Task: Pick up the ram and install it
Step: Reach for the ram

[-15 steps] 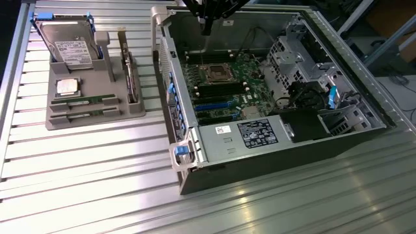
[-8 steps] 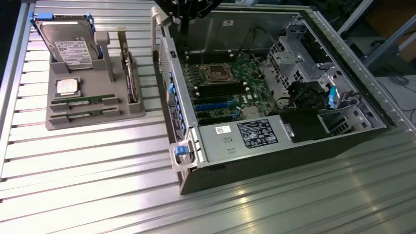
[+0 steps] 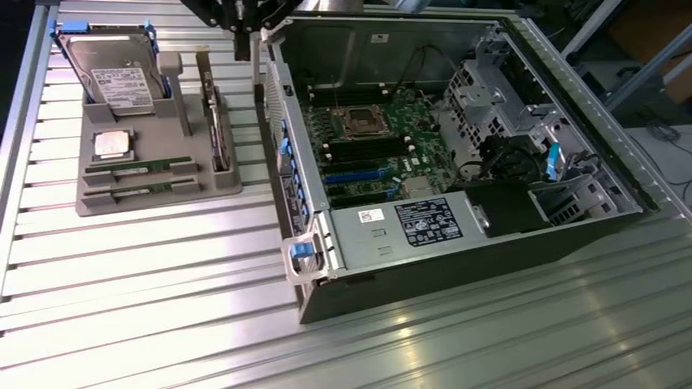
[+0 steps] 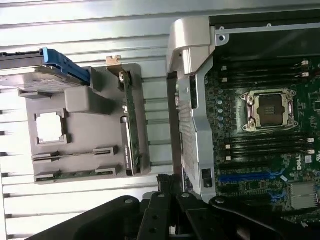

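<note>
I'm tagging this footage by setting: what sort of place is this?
Probably a robotics lab bench for computer assembly: an open black desktop computer case lies on a ribbed aluminium table, beside a grey moulded fixture tray holding a silver hard drive.

Matte black claw (image 4: pixel 167 192) of jointed links with round pivot pins.

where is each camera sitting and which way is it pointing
Exterior view: off the arm, raised, angled down over the ribbed metal table, the grey plastic parts tray and the open black computer case; the dark gripper hangs above the gap between them.
Wrist view: on the wrist, facing straight down onto tray and case; the gripper's dark body shows.
Shared: tray, two thin green ram sticks, silver hard drive, motherboard socket.
</note>
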Action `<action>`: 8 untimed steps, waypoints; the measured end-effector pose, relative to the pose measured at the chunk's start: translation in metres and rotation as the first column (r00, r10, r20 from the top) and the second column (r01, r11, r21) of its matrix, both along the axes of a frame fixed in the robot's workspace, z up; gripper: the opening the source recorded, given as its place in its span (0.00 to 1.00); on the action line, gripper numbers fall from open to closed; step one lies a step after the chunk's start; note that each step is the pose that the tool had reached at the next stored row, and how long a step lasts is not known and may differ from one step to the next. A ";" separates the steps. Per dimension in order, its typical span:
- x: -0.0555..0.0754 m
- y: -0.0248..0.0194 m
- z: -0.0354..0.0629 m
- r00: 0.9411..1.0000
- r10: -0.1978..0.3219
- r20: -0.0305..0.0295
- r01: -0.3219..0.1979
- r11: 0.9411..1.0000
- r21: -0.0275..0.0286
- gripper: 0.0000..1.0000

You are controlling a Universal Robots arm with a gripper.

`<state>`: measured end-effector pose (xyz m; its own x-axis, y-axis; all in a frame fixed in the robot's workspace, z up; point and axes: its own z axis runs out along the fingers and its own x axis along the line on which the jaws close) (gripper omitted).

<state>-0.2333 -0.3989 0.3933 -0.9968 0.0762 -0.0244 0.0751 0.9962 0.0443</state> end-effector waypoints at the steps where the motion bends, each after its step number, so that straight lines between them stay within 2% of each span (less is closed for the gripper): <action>1: -0.008 0.0000 0.0000 1.000 0.000 0.000 0.000 1.000 0.000 0.11; 2: -0.012 0.0000 -0.0001 1.000 0.000 0.000 0.000 1.000 0.000 0.11; 7: -0.054 0.0000 -0.0003 1.000 0.000 0.000 0.000 1.000 0.000 0.11; 8: -0.059 0.0000 -0.0004 1.000 0.000 0.000 0.000 1.000 0.000 0.11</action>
